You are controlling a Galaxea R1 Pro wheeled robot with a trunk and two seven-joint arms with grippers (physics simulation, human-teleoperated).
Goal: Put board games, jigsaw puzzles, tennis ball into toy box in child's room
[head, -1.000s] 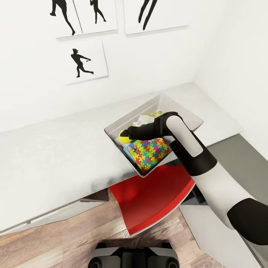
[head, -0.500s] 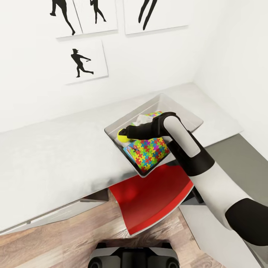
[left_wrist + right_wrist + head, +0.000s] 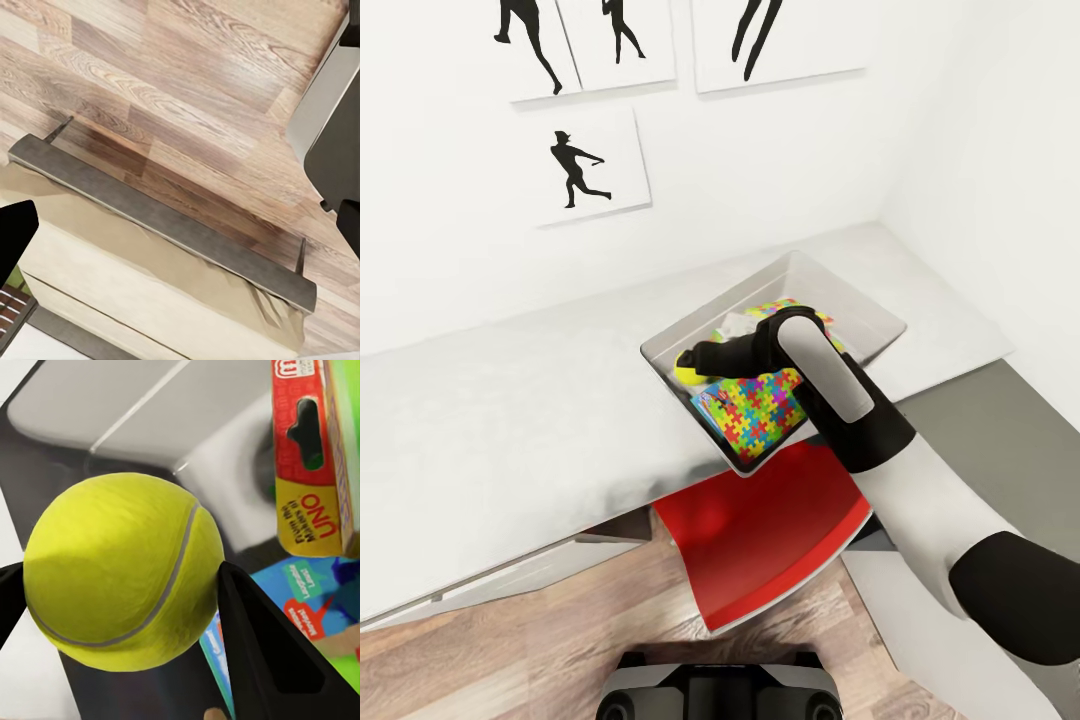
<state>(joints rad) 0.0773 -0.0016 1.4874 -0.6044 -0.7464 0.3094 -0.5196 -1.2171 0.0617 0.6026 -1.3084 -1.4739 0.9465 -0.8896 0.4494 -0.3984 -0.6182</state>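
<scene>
Nearest the robot a red chair seat [image 3: 765, 535] sat under the surface [image 3: 510, 420]; past it the right arm had swung a little further in over the toy box [image 3: 875, 318], its fingers [image 3: 255, 660] gripping the tennis ball [image 3: 686, 367] at the box's near-left corner, above the jigsaw puzzle [image 3: 752, 412] and beside the red-yellow board game [image 3: 311, 457]. Ball had shifted only slightly across the last second and wasn't let go yet, so likely the last toy was about to drop. Left fingers [image 3: 15, 232] hung over the floor [image 3: 187, 90] by the bed [image 3: 150, 285], state cannot be told.
</scene>
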